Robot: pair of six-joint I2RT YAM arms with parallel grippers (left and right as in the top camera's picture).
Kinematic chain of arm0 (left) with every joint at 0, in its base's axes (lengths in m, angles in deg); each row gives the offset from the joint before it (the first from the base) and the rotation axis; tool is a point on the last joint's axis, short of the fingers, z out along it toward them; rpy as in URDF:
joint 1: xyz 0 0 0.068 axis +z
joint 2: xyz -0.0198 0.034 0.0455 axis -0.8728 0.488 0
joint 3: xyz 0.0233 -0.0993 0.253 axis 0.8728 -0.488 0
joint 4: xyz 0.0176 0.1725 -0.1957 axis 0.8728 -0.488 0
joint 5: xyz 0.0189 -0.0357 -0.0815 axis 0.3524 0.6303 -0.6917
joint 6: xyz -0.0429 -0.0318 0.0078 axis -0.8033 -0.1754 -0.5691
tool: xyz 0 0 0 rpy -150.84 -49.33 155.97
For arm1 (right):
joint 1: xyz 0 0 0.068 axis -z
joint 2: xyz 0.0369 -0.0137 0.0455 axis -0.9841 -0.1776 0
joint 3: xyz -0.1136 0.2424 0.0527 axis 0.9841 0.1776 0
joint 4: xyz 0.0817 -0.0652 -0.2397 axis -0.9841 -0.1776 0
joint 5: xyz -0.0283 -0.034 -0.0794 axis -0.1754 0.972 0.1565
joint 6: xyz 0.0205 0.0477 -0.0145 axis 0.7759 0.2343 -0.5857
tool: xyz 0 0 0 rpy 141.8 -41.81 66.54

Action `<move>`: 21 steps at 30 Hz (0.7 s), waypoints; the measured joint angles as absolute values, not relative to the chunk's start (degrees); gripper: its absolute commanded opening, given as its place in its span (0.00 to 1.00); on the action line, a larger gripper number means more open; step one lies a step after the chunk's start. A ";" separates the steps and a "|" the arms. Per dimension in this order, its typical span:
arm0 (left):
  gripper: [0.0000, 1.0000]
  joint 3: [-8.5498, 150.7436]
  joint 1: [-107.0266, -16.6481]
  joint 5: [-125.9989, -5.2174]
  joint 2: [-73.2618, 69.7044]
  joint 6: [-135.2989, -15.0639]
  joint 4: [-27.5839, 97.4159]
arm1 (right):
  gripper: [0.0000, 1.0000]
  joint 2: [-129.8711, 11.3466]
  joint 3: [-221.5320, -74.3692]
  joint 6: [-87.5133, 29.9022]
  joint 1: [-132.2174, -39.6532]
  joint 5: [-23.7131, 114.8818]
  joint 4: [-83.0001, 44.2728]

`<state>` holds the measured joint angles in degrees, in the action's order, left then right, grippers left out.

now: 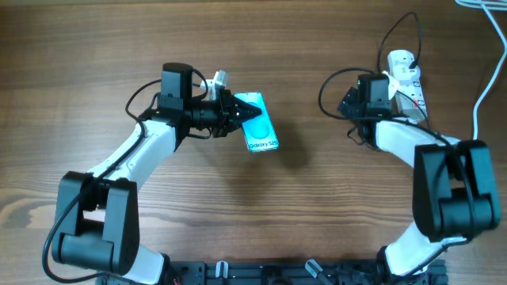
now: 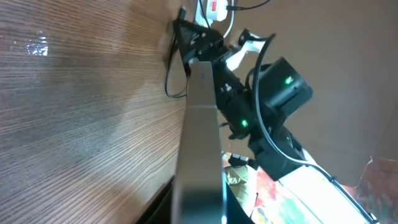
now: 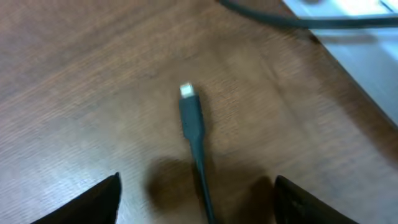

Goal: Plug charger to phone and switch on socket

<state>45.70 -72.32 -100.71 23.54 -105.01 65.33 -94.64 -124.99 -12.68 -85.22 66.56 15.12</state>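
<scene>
The phone (image 1: pixel 259 125), with its cyan screen up, is pinched at its left end by my left gripper (image 1: pixel 238 113). In the left wrist view the phone (image 2: pixel 199 143) shows edge-on as a grey slab between the shut jaws, lifted off the wood. The charger (image 3: pixel 191 118) lies on the table, its small plug tip pointing away and its thin black cable running back between my right gripper's (image 3: pixel 197 178) wide-open fingers (image 3: pixel 93 202), untouched. Overhead, my right gripper (image 1: pixel 347 103) sits just left of the white socket (image 1: pixel 407 77), with the charger (image 1: pixel 321 96) cable looping beside it.
A thick white cord (image 1: pixel 482 83) runs from the socket off the top right. The socket's white edge (image 3: pixel 367 53) fills the upper right of the right wrist view. My right arm (image 2: pixel 273 93) shows beyond the phone in the left wrist view. The arm bases (image 1: pixel 444 198) stand near the front edge.
</scene>
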 measured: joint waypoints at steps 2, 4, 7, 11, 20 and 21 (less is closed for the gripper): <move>0.04 45.70 -72.32 -100.71 23.54 -105.01 65.33 | 0.56 -95.86 -125.95 -13.42 -85.22 66.56 15.90; 0.04 45.70 -72.32 -100.71 23.54 -105.01 65.33 | 0.41 -96.28 -126.10 -14.29 -85.22 66.36 16.54; 0.04 45.70 -72.32 -100.71 23.54 -105.01 65.33 | 0.14 -96.60 -126.13 -17.31 -85.18 63.58 17.39; 0.04 45.70 -72.32 -100.71 23.54 -105.25 65.33 | 0.07 -96.63 -126.61 -19.28 -85.14 57.57 15.62; 0.04 45.70 -72.32 -100.89 23.54 -105.31 65.33 | 0.06 -94.83 -129.84 -20.46 -85.29 37.66 -4.21; 0.04 45.70 -72.32 -100.91 23.54 -105.31 65.33 | 0.07 -94.62 -129.89 -20.63 -85.77 36.59 -6.09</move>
<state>45.70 -72.32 -100.91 23.54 -105.31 65.33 -94.62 -129.89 -20.63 -85.77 36.59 -6.09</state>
